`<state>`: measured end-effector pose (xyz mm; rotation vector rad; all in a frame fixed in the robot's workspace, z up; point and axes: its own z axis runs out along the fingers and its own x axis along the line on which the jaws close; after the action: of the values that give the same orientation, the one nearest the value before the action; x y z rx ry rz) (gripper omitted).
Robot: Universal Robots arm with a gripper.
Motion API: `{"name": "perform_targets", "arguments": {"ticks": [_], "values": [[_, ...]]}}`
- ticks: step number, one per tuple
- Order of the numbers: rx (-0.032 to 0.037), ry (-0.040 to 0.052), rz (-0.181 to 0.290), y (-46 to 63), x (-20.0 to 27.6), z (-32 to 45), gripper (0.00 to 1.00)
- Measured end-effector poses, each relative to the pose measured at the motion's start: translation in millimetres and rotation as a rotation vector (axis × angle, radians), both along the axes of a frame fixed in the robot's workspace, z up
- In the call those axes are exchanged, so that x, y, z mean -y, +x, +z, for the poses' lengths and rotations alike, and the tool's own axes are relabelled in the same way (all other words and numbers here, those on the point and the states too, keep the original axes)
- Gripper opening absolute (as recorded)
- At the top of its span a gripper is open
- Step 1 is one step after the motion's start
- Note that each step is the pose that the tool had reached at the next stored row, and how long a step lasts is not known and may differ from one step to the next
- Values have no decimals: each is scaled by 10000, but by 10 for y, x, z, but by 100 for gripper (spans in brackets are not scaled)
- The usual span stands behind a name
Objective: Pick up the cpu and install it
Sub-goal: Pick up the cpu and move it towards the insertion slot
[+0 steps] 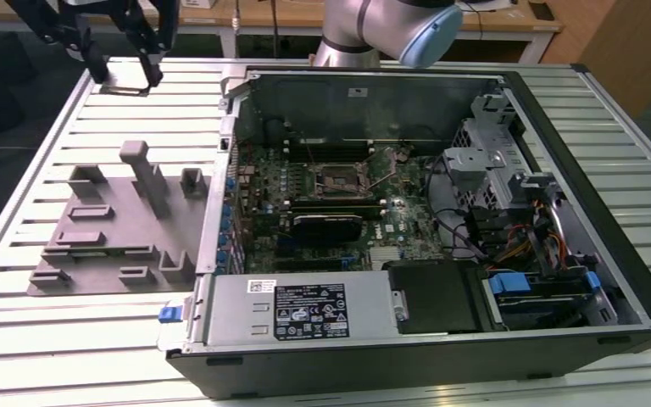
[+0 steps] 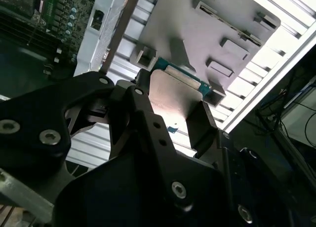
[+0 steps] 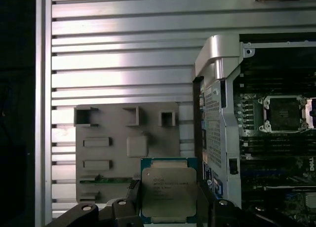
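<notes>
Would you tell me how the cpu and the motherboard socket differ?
The cpu has a bright silver top with a green rim; the socket is dark inside a metal frame. The cpu is gripped between the fingers outside the case; the socket sits in the case. Both are square.

cpu [image 3: 169, 185] in pincer [image 3: 169, 200], above table [image 3: 123, 64]
</notes>
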<state>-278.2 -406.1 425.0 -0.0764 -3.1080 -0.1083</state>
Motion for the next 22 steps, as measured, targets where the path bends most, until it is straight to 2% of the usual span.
{"name": "perform_targets", "arguments": {"ticks": [3, 5, 22], "values": [[-125, -7, 1, 125, 0, -18, 54], [-184, -9, 0, 208, 0, -27, 54], [-606, -18, 1, 922, 0, -90, 54]]}}
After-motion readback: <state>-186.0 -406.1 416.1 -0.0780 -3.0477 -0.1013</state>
